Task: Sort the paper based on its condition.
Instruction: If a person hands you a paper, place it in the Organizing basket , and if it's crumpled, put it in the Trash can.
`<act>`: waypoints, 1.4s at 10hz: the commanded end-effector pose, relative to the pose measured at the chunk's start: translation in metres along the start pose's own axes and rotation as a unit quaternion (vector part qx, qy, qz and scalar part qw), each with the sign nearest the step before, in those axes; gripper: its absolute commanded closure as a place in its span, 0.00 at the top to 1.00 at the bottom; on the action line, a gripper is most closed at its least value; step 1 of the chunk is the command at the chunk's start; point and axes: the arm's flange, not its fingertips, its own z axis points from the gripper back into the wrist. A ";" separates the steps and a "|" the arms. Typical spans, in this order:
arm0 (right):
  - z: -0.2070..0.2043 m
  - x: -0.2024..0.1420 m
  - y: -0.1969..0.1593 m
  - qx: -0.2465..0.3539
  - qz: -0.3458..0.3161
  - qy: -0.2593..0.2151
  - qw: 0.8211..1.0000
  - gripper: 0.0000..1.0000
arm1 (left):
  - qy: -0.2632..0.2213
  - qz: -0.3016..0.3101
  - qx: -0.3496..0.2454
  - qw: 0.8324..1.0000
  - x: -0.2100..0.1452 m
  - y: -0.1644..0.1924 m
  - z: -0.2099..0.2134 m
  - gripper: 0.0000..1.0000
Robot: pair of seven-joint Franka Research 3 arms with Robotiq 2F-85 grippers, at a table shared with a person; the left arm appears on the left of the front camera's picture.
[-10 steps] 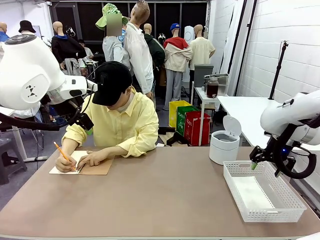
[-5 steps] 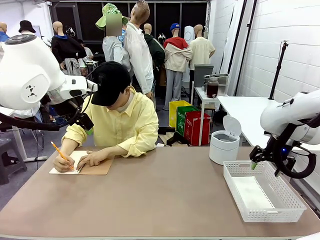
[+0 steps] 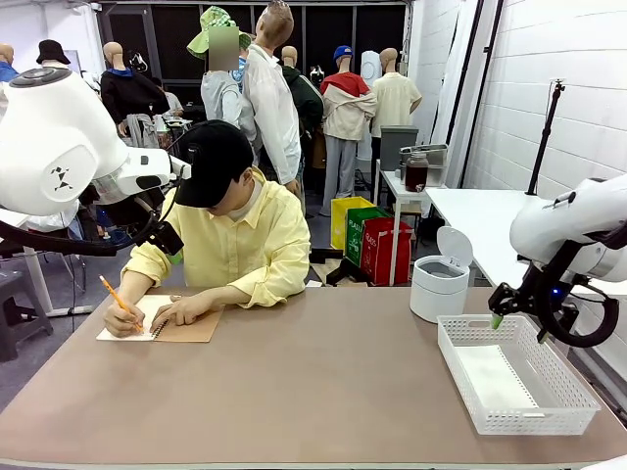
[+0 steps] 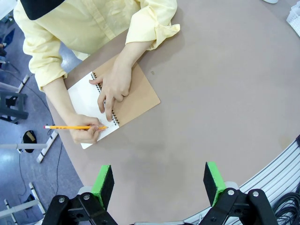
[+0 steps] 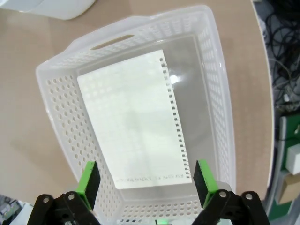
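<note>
Right end effector [image 5: 146,182] hangs wide open and empty above the flat paper [image 5: 131,122] in the basket [image 5: 56,93]; left end effector [image 4: 158,180] hovers open, empty.

You'll see the basket [image 5: 56,101] is white perforated plastic with a slight gloss. The paper [image 5: 133,140] in it is smooth, flat and matt. The table [image 4: 220,93] looks matt and smooth, the notebook [image 4: 140,93] cover plain brown card, the person's sleeve [image 4: 154,23] soft cloth.
</note>
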 end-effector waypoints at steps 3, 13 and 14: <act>0.075 0.007 0.051 0.021 0.084 -0.116 0.989 1.00 | -0.003 -0.001 -0.001 1.000 0.000 0.001 0.000 1.00; 0.121 -0.031 0.151 0.053 0.340 -0.146 0.928 1.00 | -0.003 -0.001 -0.001 1.000 0.000 0.001 0.000 1.00; 0.121 -0.031 0.151 0.053 0.340 -0.146 0.928 1.00 | -0.003 -0.001 -0.001 1.000 0.000 0.001 0.000 1.00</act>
